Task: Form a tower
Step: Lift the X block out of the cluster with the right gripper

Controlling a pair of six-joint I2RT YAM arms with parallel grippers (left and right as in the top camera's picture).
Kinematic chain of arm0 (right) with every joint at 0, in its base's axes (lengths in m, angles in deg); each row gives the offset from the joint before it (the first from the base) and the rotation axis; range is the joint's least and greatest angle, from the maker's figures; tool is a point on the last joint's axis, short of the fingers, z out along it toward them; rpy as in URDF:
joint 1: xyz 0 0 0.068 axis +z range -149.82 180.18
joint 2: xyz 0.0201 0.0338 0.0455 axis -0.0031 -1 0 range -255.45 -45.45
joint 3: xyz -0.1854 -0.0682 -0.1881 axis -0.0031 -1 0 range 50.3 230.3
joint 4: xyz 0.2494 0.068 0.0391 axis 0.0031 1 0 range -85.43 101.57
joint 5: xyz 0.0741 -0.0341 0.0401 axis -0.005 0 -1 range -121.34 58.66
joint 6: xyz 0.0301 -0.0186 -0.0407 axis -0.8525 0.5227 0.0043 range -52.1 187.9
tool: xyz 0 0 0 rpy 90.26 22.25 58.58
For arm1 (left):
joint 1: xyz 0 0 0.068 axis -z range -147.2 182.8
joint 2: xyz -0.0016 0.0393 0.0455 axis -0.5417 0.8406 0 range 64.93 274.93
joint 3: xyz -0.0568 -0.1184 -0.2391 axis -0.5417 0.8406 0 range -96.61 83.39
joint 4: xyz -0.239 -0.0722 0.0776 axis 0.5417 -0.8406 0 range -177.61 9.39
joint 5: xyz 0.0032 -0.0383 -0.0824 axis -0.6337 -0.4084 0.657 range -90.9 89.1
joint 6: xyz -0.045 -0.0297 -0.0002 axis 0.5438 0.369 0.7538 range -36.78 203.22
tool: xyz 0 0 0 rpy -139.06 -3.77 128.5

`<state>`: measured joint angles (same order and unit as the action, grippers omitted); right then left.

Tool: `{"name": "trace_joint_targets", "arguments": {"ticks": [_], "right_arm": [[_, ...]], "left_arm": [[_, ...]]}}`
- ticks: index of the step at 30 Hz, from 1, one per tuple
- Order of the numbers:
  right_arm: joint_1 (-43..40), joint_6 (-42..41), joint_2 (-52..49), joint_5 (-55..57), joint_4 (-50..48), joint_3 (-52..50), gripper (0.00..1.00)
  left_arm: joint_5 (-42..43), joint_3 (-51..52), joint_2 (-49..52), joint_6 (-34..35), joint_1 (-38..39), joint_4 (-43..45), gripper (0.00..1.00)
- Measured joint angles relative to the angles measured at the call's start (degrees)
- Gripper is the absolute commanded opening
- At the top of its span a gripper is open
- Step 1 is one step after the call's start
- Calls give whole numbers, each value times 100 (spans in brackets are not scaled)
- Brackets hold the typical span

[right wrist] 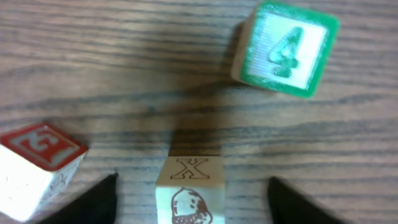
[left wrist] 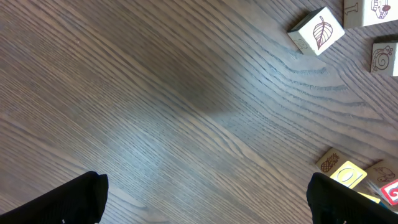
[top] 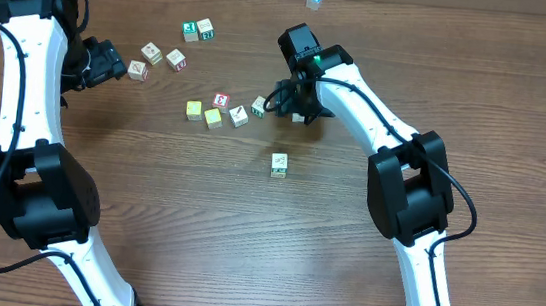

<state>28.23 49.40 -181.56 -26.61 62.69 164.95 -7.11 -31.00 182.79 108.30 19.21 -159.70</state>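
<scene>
Wood table (top: 197, 216); scattered blocks near right hand (top: 295, 113).

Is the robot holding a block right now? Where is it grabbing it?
Nothing is held. The right gripper straddles the X cube with gaps on both sides. The left gripper is open and empty.
</scene>
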Motion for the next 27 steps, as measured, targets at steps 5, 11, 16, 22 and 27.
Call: {"name": "trace_joint_targets", "arguments": {"ticks": [5, 11, 16, 22, 27], "right_arm": [[0, -68, -2, 0, 44, -2, 50], [0, -76, 0, -2, 52, -2, 43], [2, -72, 0, 0, 57, -2, 39], [2, -96, -2, 2, 92, -2, 41], [2, -101, -2, 2, 96, -2, 37]], "left_arm": [[0, 0, 0, 0, 0, 0, 99], [0, 0, 0, 0, 0, 0, 100], [0, 0, 0, 0, 0, 0, 100], [0, 0, 0, 0, 0, 0, 100], [0, 0, 0, 0, 0, 0, 100]]}}
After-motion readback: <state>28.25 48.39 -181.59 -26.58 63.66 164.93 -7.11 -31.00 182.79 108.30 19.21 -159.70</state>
